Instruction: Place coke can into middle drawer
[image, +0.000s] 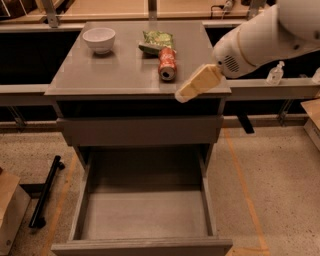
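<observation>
On the cabinet top, not yet in the drawer: can, lying on its side, just in front of the bag and well right of the bowl. Down below, pulled out and holding nothing: drawer, so probably no opening left to do. Over the top's front right corner, near the can but apart from it: gripper, pointing down and left, jaws wide open, gripping nothing. Judged barely begun: nothing grasped, nothing lifted. Left to do: close on the can, lift it clear of the edge, carry it forward and down past the shut upper front, then release it onto the grey floor.
</observation>
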